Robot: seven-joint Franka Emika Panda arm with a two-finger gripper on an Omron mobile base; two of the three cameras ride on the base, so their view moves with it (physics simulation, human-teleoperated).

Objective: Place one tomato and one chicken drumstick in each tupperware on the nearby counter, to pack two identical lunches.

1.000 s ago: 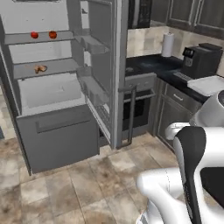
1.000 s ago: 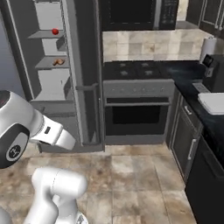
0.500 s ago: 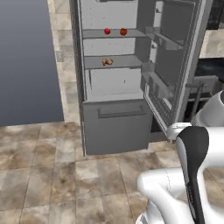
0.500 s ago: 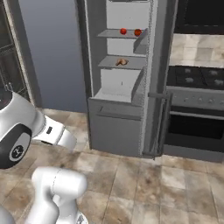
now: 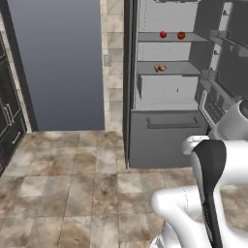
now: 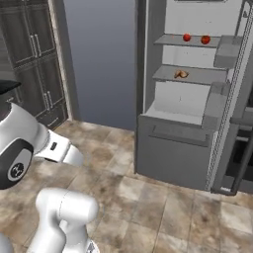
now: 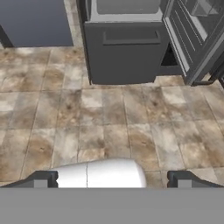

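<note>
Two red tomatoes (image 5: 163,34) (image 5: 181,35) rest side by side on an upper shelf of the open fridge, seen from the right base as tomatoes (image 6: 187,37) (image 6: 205,39). One shelf lower lie two golden-brown chicken drumsticks (image 5: 160,68) (image 6: 181,74). In the hand view my gripper (image 7: 112,181) hangs over the tiled floor in front of the fridge. Its fingertips (image 7: 41,179) stand wide apart, open, with nothing between them. The tupperware and the counter are out of view.
The fridge's grey bottom drawer (image 7: 127,52) faces me, and its open door (image 7: 192,39) with shelves juts out on the right. A blue-grey wall panel (image 5: 58,63) stands left of the fridge, with dark cabinets (image 6: 34,54) further left. Brown floor tiles (image 5: 72,184) lie between.
The whole scene has slid rightward in both base views as the base turned left. The stove has mostly left the pictures, the black counter fully; the fridge's contents have not moved.
</note>
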